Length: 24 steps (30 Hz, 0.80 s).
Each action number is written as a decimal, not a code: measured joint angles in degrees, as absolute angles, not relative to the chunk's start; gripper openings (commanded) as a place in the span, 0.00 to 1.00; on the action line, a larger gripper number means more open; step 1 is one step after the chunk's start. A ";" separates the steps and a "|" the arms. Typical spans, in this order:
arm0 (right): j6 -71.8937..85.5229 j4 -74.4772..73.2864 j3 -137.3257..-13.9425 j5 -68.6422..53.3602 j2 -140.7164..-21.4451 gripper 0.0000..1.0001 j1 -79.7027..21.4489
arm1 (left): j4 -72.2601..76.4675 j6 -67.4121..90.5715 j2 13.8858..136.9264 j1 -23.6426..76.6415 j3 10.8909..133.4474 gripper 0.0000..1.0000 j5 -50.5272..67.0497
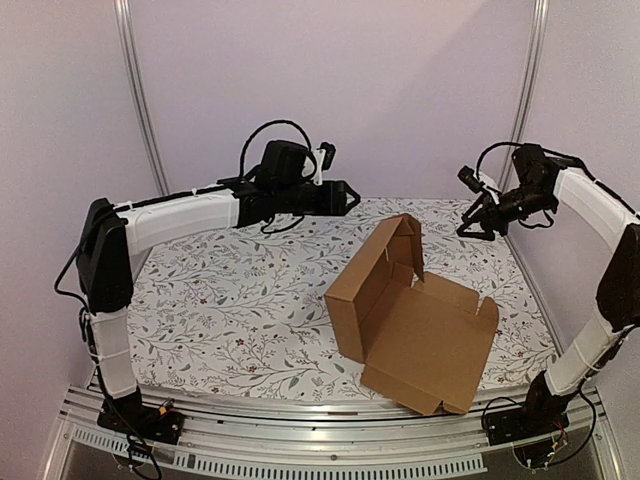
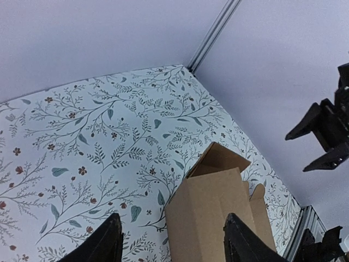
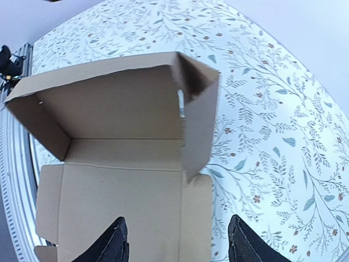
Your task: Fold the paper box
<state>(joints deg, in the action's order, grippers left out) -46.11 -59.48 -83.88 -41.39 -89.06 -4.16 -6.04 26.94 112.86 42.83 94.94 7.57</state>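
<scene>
On the flowered table (image 1: pixel 220 290), a part-folded paper box (image 1: pixel 415 320) fills the near right area. Its raised walls stand along its left and far sides, and its flat panel reaches the table's near edge. The box is open from above and from the right. To its left and behind it lies bare cloth, with room to pass. The left gripper (image 1: pixel 349 197) hangs over the far middle and the right gripper (image 1: pixel 472 222) at the far right, both with jaws apart and clear of the cardboard. The right arm (image 1: pixel 590 350) stands just beside the box's right edge. Two metal uprights (image 1: pixel 140 110) and the walls close off the far side.
</scene>
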 measured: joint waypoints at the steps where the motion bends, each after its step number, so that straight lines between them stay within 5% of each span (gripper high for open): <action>1: -45.67 -57.89 -85.32 -41.76 -91.44 0.63 -3.03 | -6.55 26.28 113.21 43.42 96.57 0.64 7.64; 10: -45.28 -48.18 -88.97 -42.68 -111.46 0.67 -1.93 | -13.52 21.93 125.14 48.31 114.10 0.63 8.34; 24: -50.68 -43.48 -90.74 -45.63 -117.01 0.68 -7.22 | -20.62 19.42 133.45 48.75 122.37 0.60 8.38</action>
<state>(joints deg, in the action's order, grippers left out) -50.68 -43.48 -90.74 -45.63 -117.01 -7.22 -20.62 19.42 133.45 48.75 122.37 8.38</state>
